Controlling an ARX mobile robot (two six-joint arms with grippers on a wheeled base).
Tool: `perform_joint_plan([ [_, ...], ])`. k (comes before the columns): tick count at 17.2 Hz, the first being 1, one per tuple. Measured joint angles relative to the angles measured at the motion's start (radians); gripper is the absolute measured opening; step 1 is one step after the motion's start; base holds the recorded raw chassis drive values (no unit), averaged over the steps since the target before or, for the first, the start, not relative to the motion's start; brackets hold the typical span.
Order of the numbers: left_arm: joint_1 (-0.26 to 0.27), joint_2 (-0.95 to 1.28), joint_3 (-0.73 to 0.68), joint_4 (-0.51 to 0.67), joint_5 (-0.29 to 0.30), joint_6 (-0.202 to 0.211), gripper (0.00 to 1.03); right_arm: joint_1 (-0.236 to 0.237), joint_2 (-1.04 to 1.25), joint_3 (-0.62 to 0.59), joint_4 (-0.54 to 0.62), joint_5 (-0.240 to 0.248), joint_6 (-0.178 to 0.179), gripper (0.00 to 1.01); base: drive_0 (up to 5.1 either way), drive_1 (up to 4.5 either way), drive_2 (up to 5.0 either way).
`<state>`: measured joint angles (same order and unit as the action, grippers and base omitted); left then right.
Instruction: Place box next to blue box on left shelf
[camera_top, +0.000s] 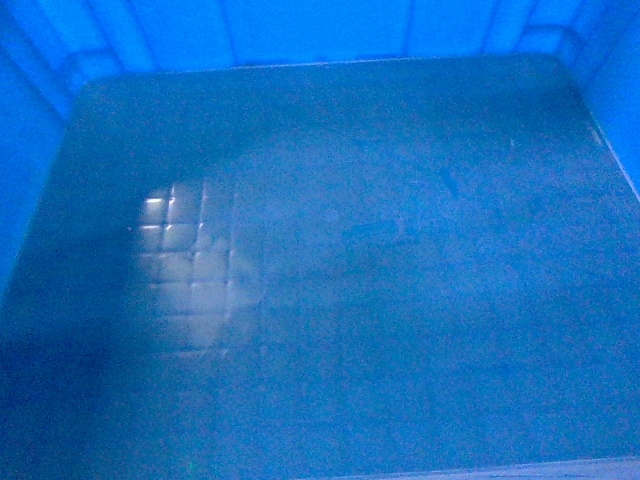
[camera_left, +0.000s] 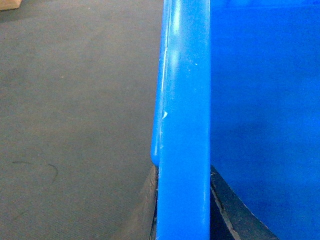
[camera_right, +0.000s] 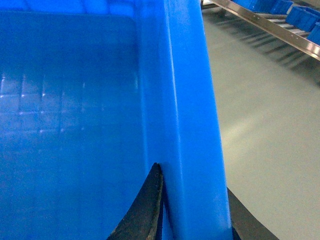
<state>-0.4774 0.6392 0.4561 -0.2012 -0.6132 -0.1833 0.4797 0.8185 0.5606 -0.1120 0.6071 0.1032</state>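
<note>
The head view is filled almost wholly by the inside of one large blue box; its glossy floor is seen from above, with a pale reflection showing a faint square grid toward the left. Its far wall and two rounded far corners are seen along the top edge, and parts of the side walls at left and right. What the box rests on cannot be told from any view.

In the left wrist view, the thick rim of the box runs upright through the middle, with the blue interior to its right. The left gripper is closed over this rim: one dark finger lies against the outside and one against the inside, both touching the plastic. Grey floor is seen beyond the rim, and a small tan corner of something is cut off at the top left.

In the right wrist view, the opposite rim is clamped likewise by the right gripper, with one dark finger inside the box and one outside.

Beyond that rim, pale floor is seen, and at the top right a metal shelf rail slants across. About three smaller blue bins are seen there, only partly in view.
</note>
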Motion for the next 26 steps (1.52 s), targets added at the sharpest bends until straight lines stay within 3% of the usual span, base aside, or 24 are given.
perform_joint_plan([
  [26,0.000,0.000,0.000,0.000,0.002,0.004,0.13,0.000,0.000,0.000,0.000,0.000,0.000,0.16,-1.3,-1.34,-1.3],
])
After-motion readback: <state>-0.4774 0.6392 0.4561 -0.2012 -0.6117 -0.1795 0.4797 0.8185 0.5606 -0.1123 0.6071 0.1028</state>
